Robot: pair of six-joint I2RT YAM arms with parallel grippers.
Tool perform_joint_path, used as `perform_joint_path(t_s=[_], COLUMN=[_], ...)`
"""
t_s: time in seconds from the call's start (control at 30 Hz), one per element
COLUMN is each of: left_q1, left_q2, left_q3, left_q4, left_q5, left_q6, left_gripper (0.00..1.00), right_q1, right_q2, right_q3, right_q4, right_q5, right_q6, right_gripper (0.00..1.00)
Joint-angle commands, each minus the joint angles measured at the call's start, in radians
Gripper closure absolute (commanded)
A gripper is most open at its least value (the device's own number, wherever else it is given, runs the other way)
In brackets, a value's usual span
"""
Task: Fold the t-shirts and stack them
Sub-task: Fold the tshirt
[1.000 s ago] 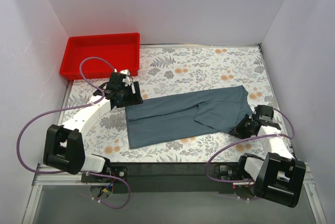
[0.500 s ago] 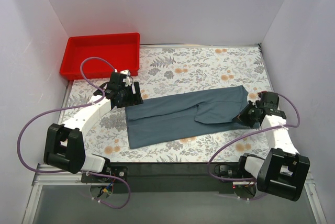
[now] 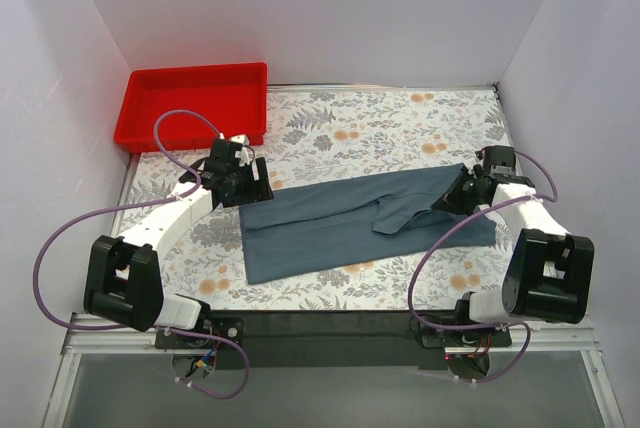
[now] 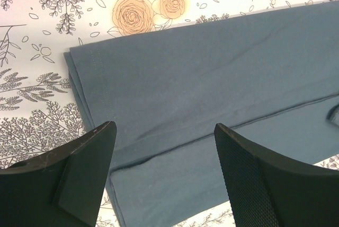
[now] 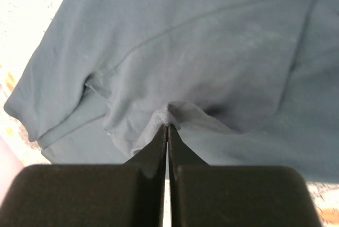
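One slate blue-grey t-shirt [image 3: 340, 218] lies half-folded lengthwise across the middle of the floral table. My left gripper [image 3: 250, 191] is open and hovers over the shirt's left end; in the left wrist view its fingers [image 4: 79, 174] straddle the folded edge of the t-shirt [image 4: 201, 94]. My right gripper [image 3: 452, 198] is shut on a pinched hem of the shirt's right end and holds it lifted; the right wrist view shows the fabric [image 5: 175, 52] bunched at the gripper's tips [image 5: 168, 126].
A red tray [image 3: 192, 103] stands at the back left corner of the floral table [image 3: 400, 128]. White walls enclose the table on three sides. Purple cables loop from both arms.
My right gripper has moved from the shirt's near right corner back, carrying the pinched fabric over the shirt. The left arm has not moved.
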Motion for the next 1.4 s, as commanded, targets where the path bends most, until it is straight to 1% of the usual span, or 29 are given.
perform_joint_path(t_s=[0.0,0.53,0.87,1.03,1.07,1.1,1.2,1.3,1.37], left_q1=[-0.003,-0.003,-0.003,-0.003,-0.003,-0.003,-0.008,-0.019,-0.025], left_q2=[-0.017,-0.033,-0.030,-0.027,-0.025,-0.025,-0.027,-0.028,-0.024], left_q3=[-0.017,-0.037,-0.043,-0.040,-0.038,-0.034,-0.024,-0.011,0.002], left_q4=[0.001,-0.015,-0.015,-0.013,-0.013,-0.012,-0.007,0.001,0.004], left_q5=[-0.004,0.005,0.011,0.035,0.040,0.046,0.069,0.088,0.097], left_q6=[0.011,0.016,0.018,0.022,0.024,0.025,0.036,0.039,0.036], left_gripper=[0.31,0.31,0.32,0.31,0.31,0.32,0.31,0.31,0.31], right_q1=[0.015,0.012,-0.010,-0.008,-0.008,-0.010,-0.010,-0.010,-0.010], right_q2=[0.033,0.243,0.300,0.310,0.310,0.309,0.298,0.269,0.249], right_q3=[0.056,0.215,0.254,0.258,0.264,0.281,0.310,0.330,0.321], right_q4=[0.063,0.112,0.104,0.106,0.106,0.109,0.112,0.116,0.116], right_q5=[0.003,0.069,0.100,0.098,0.084,0.075,0.035,0.015,-0.015], right_q6=[0.021,0.066,0.060,0.038,0.027,0.018,-0.013,-0.046,-0.060], right_gripper=[0.99,0.99,0.99,0.94,0.91,0.82,0.73,0.69,0.69])
